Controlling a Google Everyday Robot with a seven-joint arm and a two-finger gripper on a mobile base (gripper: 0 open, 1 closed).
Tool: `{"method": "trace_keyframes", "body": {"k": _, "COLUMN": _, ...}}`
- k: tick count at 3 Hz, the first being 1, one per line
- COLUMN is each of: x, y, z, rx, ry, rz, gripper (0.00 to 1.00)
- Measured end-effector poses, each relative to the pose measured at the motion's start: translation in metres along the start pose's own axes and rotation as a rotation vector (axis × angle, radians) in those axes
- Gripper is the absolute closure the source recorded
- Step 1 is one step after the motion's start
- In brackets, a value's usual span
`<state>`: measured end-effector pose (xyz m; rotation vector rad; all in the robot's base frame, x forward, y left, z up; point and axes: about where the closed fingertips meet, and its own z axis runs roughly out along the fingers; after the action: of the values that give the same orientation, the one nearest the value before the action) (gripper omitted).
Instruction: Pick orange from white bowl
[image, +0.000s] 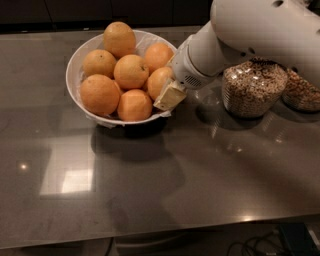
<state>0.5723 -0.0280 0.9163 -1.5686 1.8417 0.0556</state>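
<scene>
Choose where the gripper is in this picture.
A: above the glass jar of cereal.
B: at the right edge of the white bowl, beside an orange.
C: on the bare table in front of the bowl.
B: the gripper sits at the right rim of the white bowl, close beside the orange nearest that side, well left of the glass jar.

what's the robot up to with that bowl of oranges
A white robot arm reaches in from the right. Its claw sits at the right edge of the white bowl, against the nearest orange. All the oranges lie in the bowl; none is lifted yet. Glass jars stand on the counter beside it.
</scene>
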Motion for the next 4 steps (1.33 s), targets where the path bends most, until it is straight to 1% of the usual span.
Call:
{"method": "trace_keyframes", "body": {"k": 1, "x": 0.0, "y": -0.008, "z": -0.019, "rx": 0.011, "ry": -0.037, "rz": 0.012, "gripper": 1.0}}
{"method": "trace_keyframes", "body": {"k": 2, "x": -0.001, "y": -0.017, "z": -0.034, "rx": -0.003, "ry": -0.093, "rz": 0.016, "gripper": 1.0}}
{"method": "trace_keyframes", "body": {"k": 3, "x": 0.002, "y": -0.028, "z": -0.053, "rx": -0.04, "ry": -0.196, "rz": 0.027, "gripper": 1.0}}
{"method": "trace_keyframes", "body": {"k": 4, "x": -0.008, "y": -0.031, "z": -0.066, "rx": -0.086, "ry": -0.293, "rz": 0.003, "gripper": 1.0}}
